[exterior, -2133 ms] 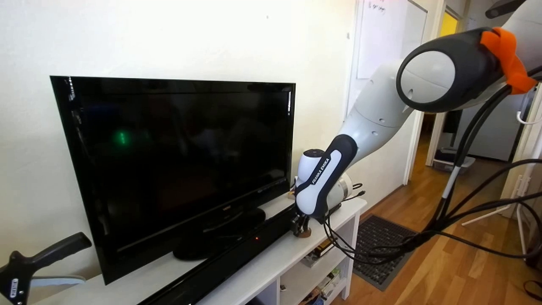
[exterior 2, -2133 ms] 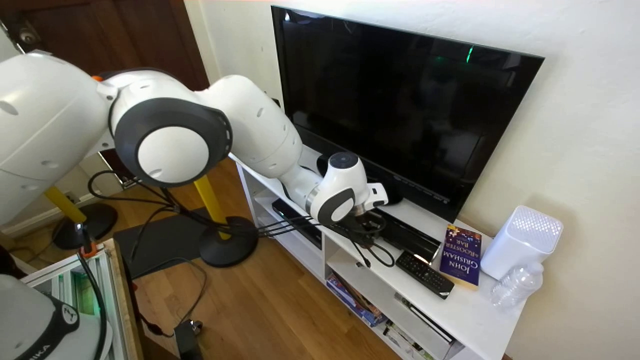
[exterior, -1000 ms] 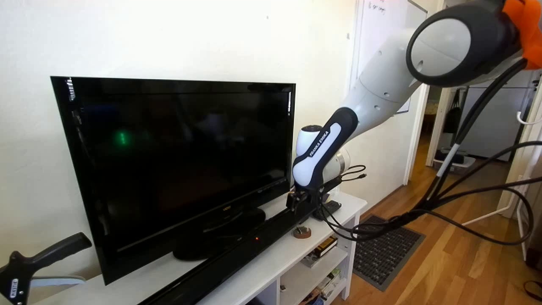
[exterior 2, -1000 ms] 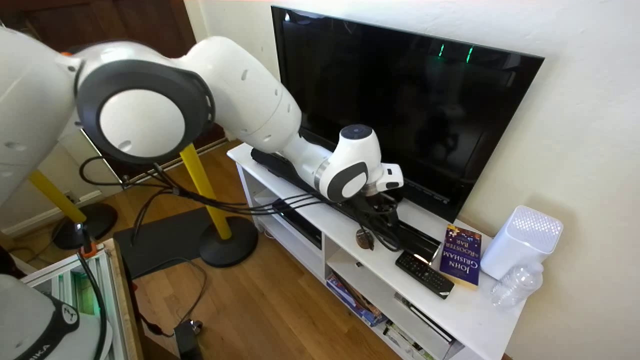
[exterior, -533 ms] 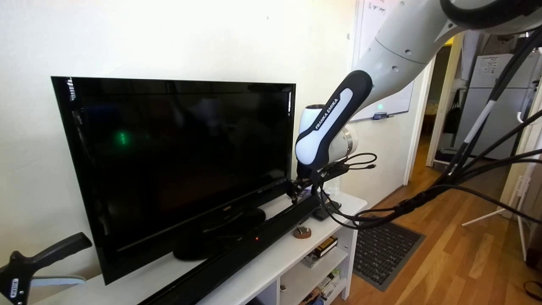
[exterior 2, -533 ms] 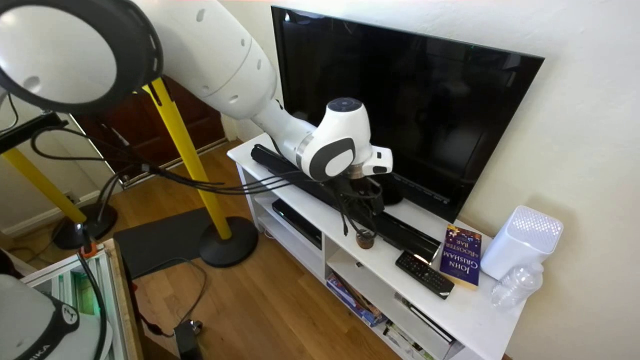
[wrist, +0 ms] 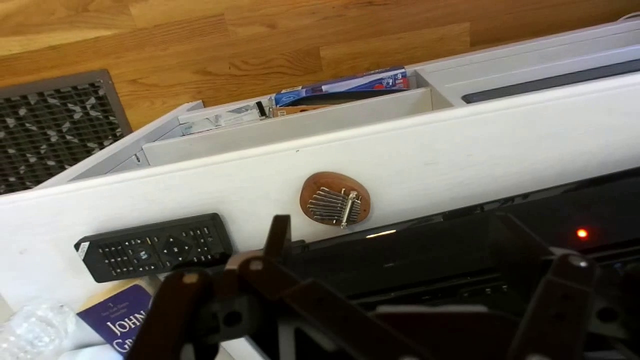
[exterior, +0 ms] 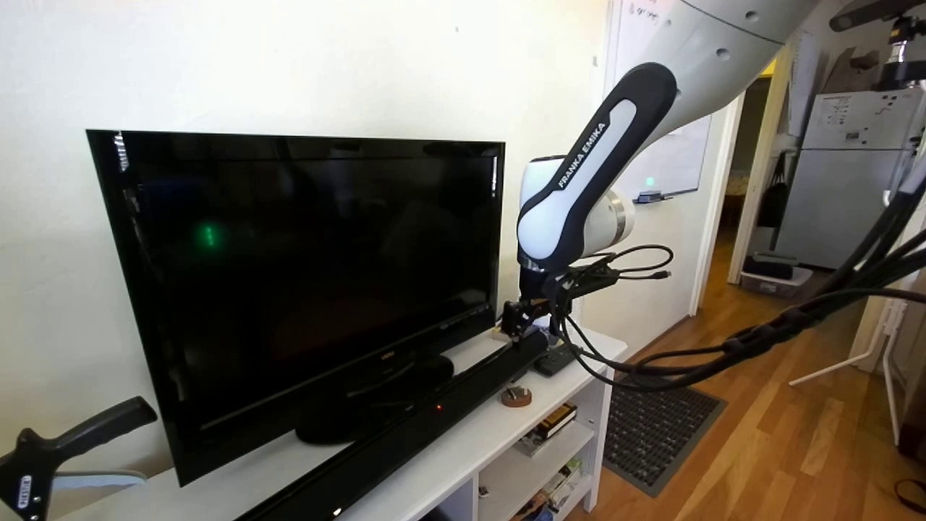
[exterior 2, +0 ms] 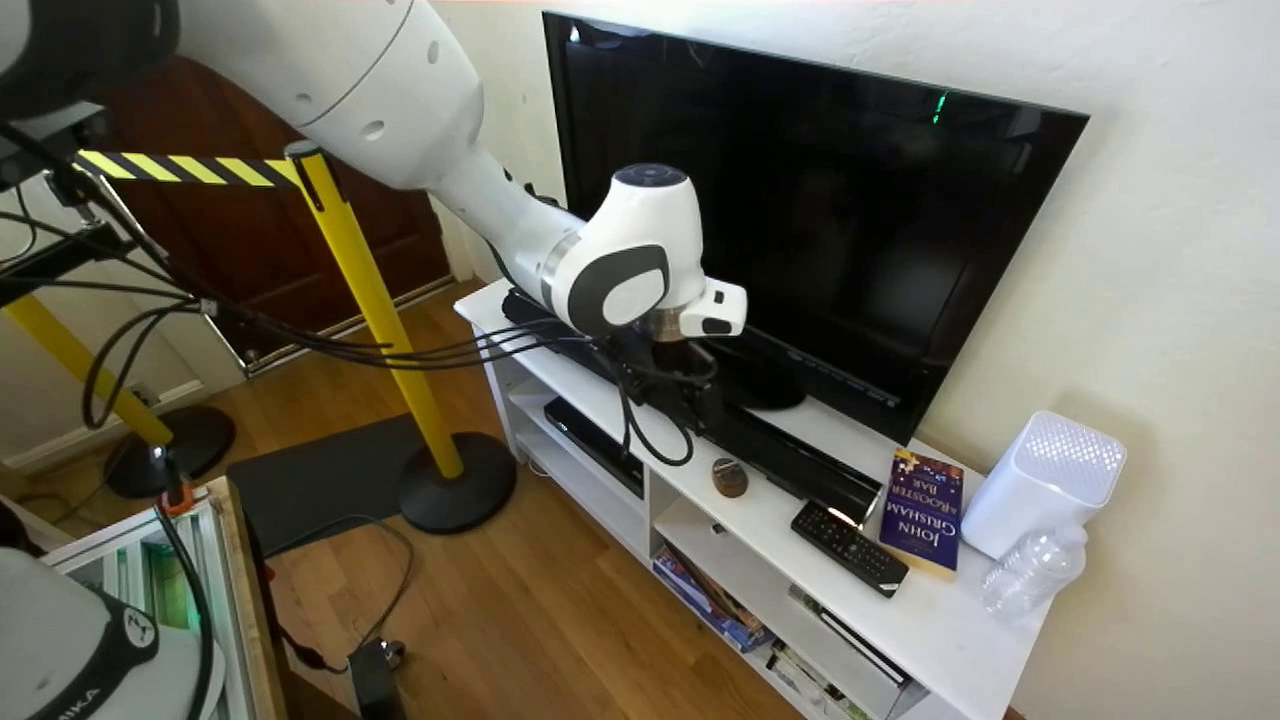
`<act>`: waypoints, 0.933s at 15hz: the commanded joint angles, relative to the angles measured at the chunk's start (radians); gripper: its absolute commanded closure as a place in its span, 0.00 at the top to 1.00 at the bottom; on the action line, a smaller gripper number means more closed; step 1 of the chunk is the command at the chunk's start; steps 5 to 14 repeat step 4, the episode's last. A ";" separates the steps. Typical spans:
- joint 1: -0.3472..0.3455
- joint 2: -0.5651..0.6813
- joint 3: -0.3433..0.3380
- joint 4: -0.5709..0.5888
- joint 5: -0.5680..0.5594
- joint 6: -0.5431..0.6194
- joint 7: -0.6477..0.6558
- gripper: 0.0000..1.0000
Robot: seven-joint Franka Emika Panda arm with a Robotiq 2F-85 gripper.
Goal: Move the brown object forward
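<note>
1. FRANKA EMIKA is lettered along the arm (exterior: 600,170) in an exterior view; on the robot base (exterior 2: 60,630), partly cut off in an exterior view, only IKA can be read.
2. The book (exterior 2: 918,510) carries JOHN GRISHAM and ROOSTER BAR, upside down in an exterior view; the wrist view gives JOHN and a clipped second line.
3. The maker's mark under the screen of the television (exterior: 311,246) and the tag on the black-handled tool (exterior: 36,456) are too small to read with confidence.
4. The brown object (wrist: 335,197) lies on the counter (wrist: 240,185), between the speaker bar (wrist: 425,260) and the front edge. Both exterior views make it a small round shape; the wrist view brings out metal tines on a wooden body.
5. The jaws are released: in the wrist view the fingers (wrist: 278,235) stand wide apart over the speaker bar, away from the brown object. Dark on dark, their spread is unclear in both exterior views.
6. Buttons on the remote (wrist: 155,245) come out sharply in the wrist view; in an exterior view cables (exterior: 759,340) cross in front of it.
7. The refrigerator (exterior: 846,181) shows solely in an exterior view; so, in an exterior view, do the yellow post (exterior 2: 372,300) and its striped tape (exterior 2: 185,168).
</note>
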 commanded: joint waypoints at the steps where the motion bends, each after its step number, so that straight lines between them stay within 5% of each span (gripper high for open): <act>1: -0.003 0.000 0.002 0.003 -0.001 -0.003 -0.001 1.00; 14: -0.004 0.005 0.002 0.003 -0.001 -0.003 -0.001 1.00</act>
